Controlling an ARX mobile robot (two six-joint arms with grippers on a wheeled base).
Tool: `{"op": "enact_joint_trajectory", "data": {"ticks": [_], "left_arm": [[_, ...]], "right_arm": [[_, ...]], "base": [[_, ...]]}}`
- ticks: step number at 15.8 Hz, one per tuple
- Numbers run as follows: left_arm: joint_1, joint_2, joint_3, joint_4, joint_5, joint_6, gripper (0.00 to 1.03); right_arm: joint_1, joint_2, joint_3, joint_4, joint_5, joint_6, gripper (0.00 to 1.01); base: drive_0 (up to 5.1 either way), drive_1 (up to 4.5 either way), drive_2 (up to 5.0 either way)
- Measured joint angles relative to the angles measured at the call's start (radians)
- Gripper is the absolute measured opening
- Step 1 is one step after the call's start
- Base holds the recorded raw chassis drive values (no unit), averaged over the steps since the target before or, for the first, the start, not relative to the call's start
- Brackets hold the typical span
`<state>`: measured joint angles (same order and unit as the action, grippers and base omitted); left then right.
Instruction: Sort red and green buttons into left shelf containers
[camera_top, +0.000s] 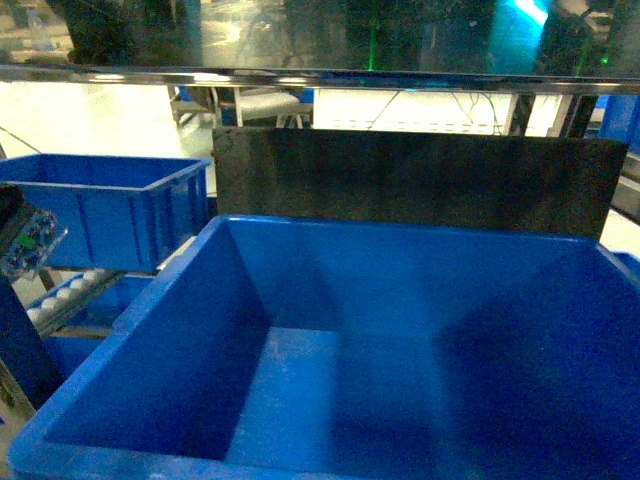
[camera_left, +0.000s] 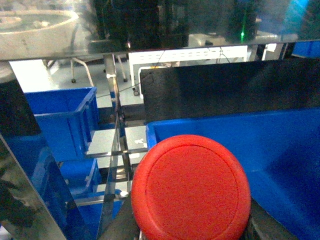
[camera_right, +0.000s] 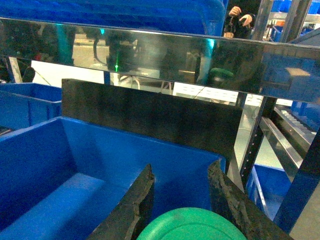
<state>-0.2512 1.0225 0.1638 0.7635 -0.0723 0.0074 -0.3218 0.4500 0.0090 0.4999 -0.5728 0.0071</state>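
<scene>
The red button's round cap (camera_left: 191, 189) fills the lower middle of the left wrist view. My left gripper (camera_left: 192, 225) is shut on it, with dark fingers showing at both sides below the cap. It hangs by the near left corner of a large blue container (camera_left: 280, 150). The green button's cap (camera_right: 200, 227) sits low between the two dark fingers of my right gripper (camera_right: 182, 167), shut on it over the same container's (camera_right: 40, 165) right end. In the head view this deep container (camera_top: 130, 320) is empty inside and neither gripper shows. A second blue container (camera_top: 100, 215) stands further left.
A black board (camera_top: 420, 180) stands upright behind the big container. A shiny metal shelf beam (camera_top: 320, 78) runs overhead. A roller track (camera_top: 70, 290) lies at the left below the second container. Shelf uprights (camera_right: 252, 145) and another blue bin (camera_right: 272, 185) are to the right.
</scene>
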Motion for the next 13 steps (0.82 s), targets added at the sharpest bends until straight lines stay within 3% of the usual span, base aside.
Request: {"op": "enact_joint_trajectory", "data": {"ticks": [3,6,9,13], "left_arm": [[0.0,0.0,0.0,0.0,0.002,0.0,0.25],[0.0,0.0,0.0,0.0,0.002,0.0,0.25],[0.0,-0.001,0.0,0.0,0.002,0.0,0.25],[0.0,-0.001,0.0,0.0,0.002,0.0,0.25]], "right_arm": [[0.0,-0.005,0.0,0.001,0.0,0.0,0.3],[0.01,0.135,0.0,0.139,-0.041,-0.024,0.3],[0.095,0.365,0.0,0.32,-0.013,-0.056,0.3],[0.203,0.525,0.0,0.408,0.024,-0.099,0.3]], "base": [[0.0,0.0,0.0],[0.0,0.0,0.0],[0.0,0.0,0.0],[0.0,0.0,0.0]]}}
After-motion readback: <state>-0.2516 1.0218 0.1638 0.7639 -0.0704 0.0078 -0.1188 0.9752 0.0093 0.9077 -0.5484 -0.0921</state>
